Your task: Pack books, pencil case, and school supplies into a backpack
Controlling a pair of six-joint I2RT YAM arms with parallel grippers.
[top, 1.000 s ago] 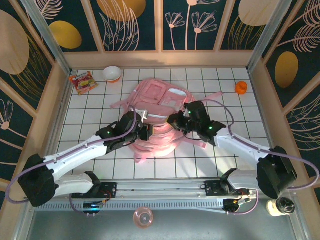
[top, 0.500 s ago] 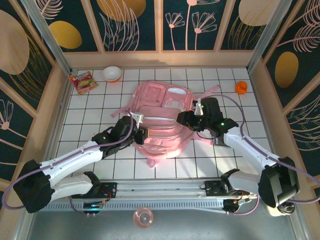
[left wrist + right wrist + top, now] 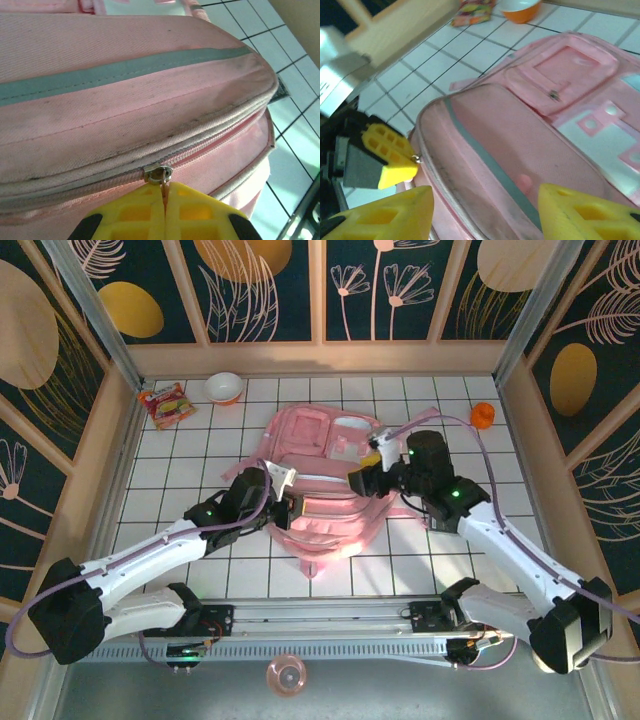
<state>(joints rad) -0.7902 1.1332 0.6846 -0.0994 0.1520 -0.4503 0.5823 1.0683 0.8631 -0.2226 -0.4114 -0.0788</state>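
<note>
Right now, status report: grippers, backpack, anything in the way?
Left gripper shut on zip pull of the backpack. Right gripper open above it, holding nothing. Snack packet and bowl at the far edge, apart from it.

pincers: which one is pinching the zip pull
The left pincer, shut on the metal zip pull of the soft pink backpack; the right pincer stands open, empty.

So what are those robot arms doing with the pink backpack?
The left arm's fingers are pinched shut on the zip pull of the pink backpack, which lies on the tiled table. The right arm's fingers hover open just above the bag, holding nothing. It looks like they're working the zip.
</note>
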